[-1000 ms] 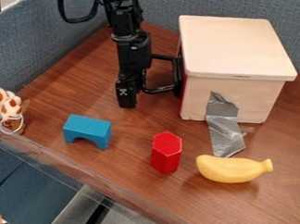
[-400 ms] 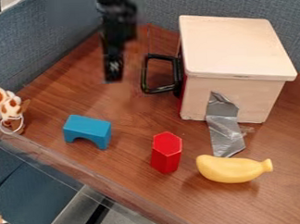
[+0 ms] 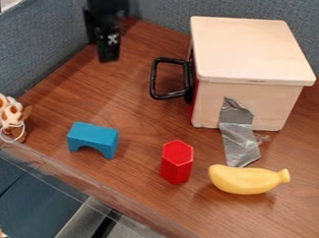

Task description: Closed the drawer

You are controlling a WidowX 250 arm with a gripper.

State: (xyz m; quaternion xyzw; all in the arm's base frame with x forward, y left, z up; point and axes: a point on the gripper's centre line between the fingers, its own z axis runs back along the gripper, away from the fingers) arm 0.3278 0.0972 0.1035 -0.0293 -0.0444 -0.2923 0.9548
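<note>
The drawer (image 3: pixel 195 97) sits shut in the one wooden box (image 3: pixel 249 51), its single black handle (image 3: pixel 153 81) to the lower right of the gripper (image 3: pixel 108 53) in the camera view and well apart from it; how far open the gripper is, and whether it has hold of anything, cannot be told. Count on the worktop (image 3: pixel 134 178): one blue arch block (image 3: pixel 93 135), one red hexagonal block (image 3: pixel 177 162), one yellow toy banana (image 3: pixel 247 180).
</note>
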